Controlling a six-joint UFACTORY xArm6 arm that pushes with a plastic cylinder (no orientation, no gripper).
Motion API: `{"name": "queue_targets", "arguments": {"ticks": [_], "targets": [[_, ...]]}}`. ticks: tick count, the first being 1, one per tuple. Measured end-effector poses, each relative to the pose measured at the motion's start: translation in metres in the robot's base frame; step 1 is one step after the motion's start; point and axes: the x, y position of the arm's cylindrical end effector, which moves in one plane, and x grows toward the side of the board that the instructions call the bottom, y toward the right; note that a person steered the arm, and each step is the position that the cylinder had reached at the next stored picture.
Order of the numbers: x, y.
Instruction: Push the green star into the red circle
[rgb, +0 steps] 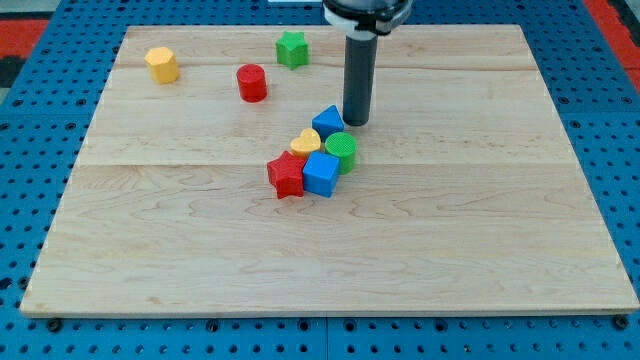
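Tool (359, 80): a straight dark rod coming down from the bench's far edge, right of centre. No parts to stand apart or together; clamped on nothing.

My tip (355, 122) on the bench (480, 250), just beside the right side of a blue block (328, 122), touching it or very nearly; cannot tell which.

Green star (291, 48) near the far edge, a little left of centre, well apart from my tip. Red circle (251, 82) near it, down and to the left, toward the bench's left edge. A clear gap between the two, no contact.

Yellow hexagon (161, 64) alone toward the far left corner.

Tight cluster around the bench's middle: the blue block at its far end, a yellow heart (306, 141) just below it, a green cylinder (341, 151) to the heart's right. Nearer the front edge, a blue cube (321, 173) pressed against the green cylinder, and a red star (287, 175) touching the cube's left side.
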Motion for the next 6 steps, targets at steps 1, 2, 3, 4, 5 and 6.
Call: {"name": "queue_targets", "arguments": {"ticks": [1, 2, 3, 4, 5, 6], "targets": [[0.019, -0.031], [0.018, -0.029], [-0.035, -0.021], [-0.102, -0.036], [-0.150, -0.032], [-0.118, -0.088]]}}
